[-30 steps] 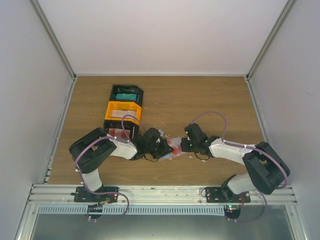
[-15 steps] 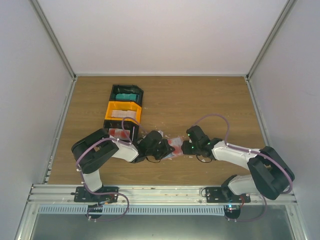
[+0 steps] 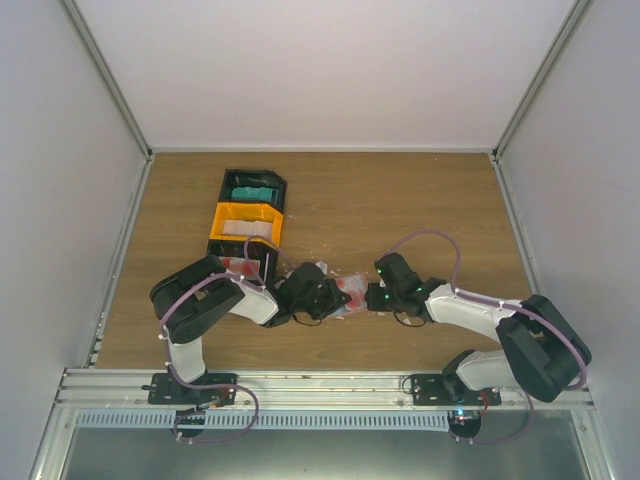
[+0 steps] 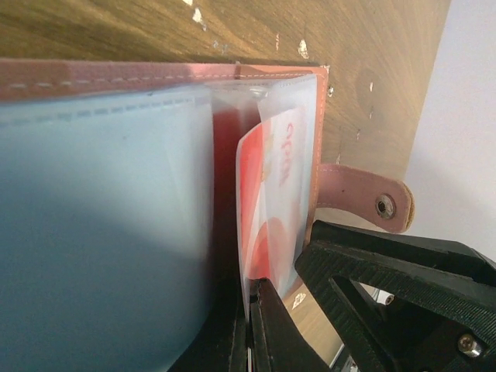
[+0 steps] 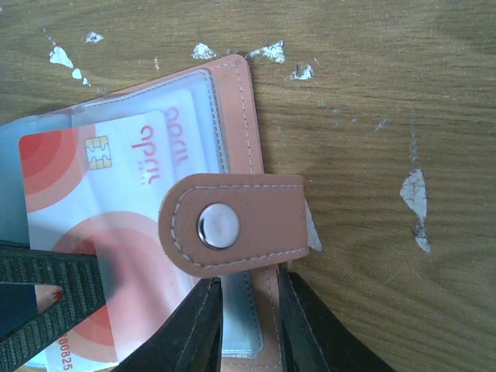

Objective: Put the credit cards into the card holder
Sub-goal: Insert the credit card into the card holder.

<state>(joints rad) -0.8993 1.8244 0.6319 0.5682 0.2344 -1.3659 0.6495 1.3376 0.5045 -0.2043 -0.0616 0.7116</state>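
- Card holder (image 3: 347,293) lies open on the bench (image 3: 420,200), between the two hands and toward the near edge.
- A red-and-white credit card (image 5: 70,194) sits among its plastic pockets, chip showing.
- The left hand (image 4: 249,333) is pinched tight on the edge of a clear sleeve (image 4: 287,116).
- The right hand (image 5: 249,325) is narrow, its fingers straddling the holder's outer border below the snap tab (image 5: 232,225); whether it grips, I cannot tell.
- Teal cards (image 3: 252,190) lie in the far black bin (image 3: 228,180).

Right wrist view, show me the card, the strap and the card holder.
card (image 5: 124,190), right wrist view, on its pale face between the red circles.
strap (image 5: 218,225), right wrist view, on its metal snap.
card holder (image 5: 239,116), right wrist view, on its stitched leather edge.
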